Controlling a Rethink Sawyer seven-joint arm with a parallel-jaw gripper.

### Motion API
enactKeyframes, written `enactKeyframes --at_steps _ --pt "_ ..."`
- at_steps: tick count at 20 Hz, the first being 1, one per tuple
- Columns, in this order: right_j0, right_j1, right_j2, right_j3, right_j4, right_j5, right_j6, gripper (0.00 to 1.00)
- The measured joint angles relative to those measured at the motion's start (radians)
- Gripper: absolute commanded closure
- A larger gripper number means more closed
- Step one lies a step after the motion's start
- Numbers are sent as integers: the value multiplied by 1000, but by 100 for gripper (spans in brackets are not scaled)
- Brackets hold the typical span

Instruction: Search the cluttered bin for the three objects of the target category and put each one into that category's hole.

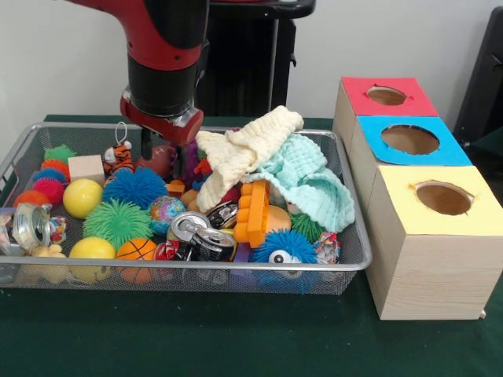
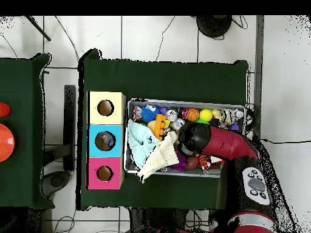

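Observation:
The wire mesh bin [image 1: 236,265] is full of clutter. My gripper [image 1: 163,155] hangs low over its far middle, just above a brown football [image 1: 159,162], next to a tiger toy [image 1: 119,157] and a cream cloth [image 1: 247,149]. Its tips dip among the toys and I cannot tell how they stand. Three wooden boxes with holes stand beside the bin: red top [image 1: 385,96], blue top [image 1: 409,140], yellow top [image 1: 442,198]. In the overhead view my arm [image 2: 212,141] covers the bin's middle [image 2: 182,101] and hides the gripper.
The bin also holds a mint cloth [image 1: 314,177], an orange block toy [image 1: 253,212], crushed cans [image 1: 204,236], yellow balls [image 1: 82,197], spiky balls in blue [image 1: 135,187] and green [image 1: 118,220], a small basketball [image 1: 135,250] and a wooden block [image 1: 86,167].

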Motion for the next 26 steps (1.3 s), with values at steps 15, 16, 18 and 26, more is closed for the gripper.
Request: enactKeyframes --at_steps 15,16,18,26 --pt "-55 3 76 -172 -55 165 -2 0" --pt "-58 2 80 -181 -60 180 -3 0" --pt "-65 -3 92 -197 -69 213 -9 0" --pt "-119 -62 146 -204 -101 322 -32 0"
